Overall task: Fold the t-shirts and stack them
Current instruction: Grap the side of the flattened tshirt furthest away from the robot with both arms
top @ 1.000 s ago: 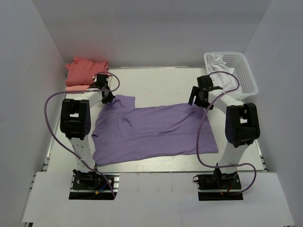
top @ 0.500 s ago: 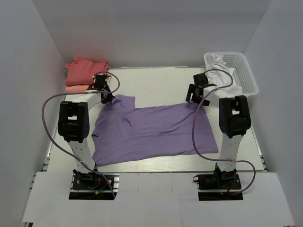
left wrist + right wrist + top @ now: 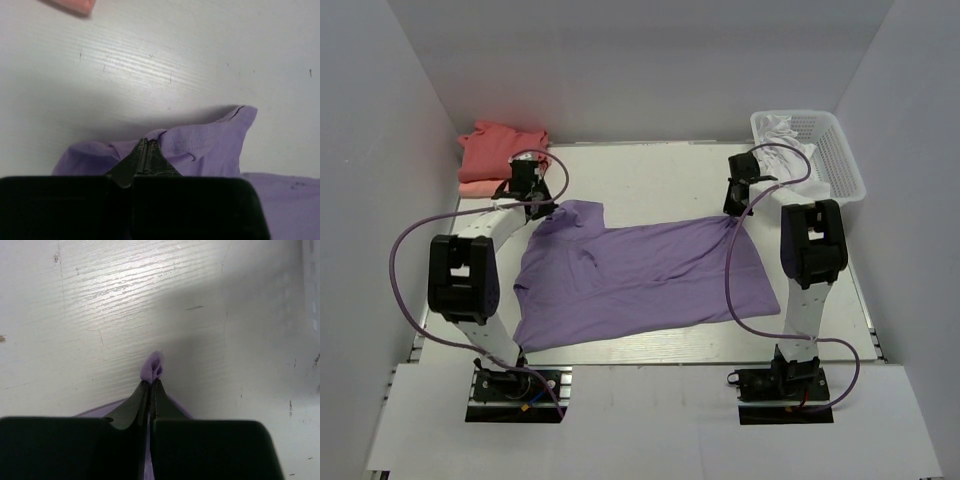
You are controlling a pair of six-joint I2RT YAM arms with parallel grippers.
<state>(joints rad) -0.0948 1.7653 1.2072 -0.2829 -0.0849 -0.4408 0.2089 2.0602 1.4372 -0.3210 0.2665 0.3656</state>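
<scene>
The left claw (image 3: 146, 150) is pinched tight on a fold of the purple shirt (image 3: 650, 275) at its far left corner, and the cloth bunches up around the tips. The right claw (image 3: 151, 385) is also closed, with a small purple tuft poking past its tips, at the shirt's far right corner. Between them the shirt lies spread over the middle of the table (image 3: 650, 175), mostly flat, creased toward the left. A coral shirt (image 3: 500, 145) sits folded in the far left corner on a paler pink shirt (image 3: 480, 186). A white basket (image 3: 840, 160) stands at the far right.
</scene>
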